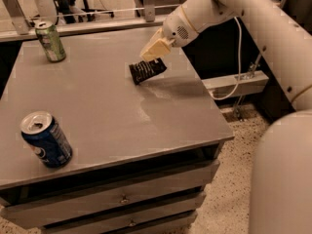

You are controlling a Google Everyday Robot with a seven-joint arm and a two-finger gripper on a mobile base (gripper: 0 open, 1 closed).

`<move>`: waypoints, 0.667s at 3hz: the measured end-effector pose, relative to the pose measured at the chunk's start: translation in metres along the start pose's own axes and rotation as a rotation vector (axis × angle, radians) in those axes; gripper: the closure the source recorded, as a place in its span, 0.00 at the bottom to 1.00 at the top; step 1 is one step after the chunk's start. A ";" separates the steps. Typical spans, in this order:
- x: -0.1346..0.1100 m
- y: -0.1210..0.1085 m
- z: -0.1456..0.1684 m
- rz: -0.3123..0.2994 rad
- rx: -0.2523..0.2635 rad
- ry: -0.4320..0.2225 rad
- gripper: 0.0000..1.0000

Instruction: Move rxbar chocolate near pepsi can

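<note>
Grey table (97,101), one bar getting carried
The pepsi can (46,139) sits near-left and the green can (50,41) far-left. The rxbar chocolate (147,70) hangs tilted far-right, pinched in the closed gripper (155,48), probably to clear the tabletop.

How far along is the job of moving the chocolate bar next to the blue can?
Done: the gripper sits at the top edge of the chocolate bar, toward the far right of the table. In hand: the bar looks tilted, perhaps being lifted. Left: the carry, since the blue can stands at the near left corner, well apart from it.
</note>
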State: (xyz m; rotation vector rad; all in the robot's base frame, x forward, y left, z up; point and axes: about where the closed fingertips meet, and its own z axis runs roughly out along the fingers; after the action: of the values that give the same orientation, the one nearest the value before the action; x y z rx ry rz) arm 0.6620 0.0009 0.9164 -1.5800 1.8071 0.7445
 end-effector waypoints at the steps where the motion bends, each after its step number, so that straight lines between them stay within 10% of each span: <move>1: 0.003 0.057 0.018 0.017 -0.080 -0.045 1.00; 2: -0.002 0.083 0.024 0.007 -0.103 -0.069 1.00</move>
State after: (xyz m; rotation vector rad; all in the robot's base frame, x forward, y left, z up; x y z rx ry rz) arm 0.5822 0.0308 0.9032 -1.5940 1.7508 0.8972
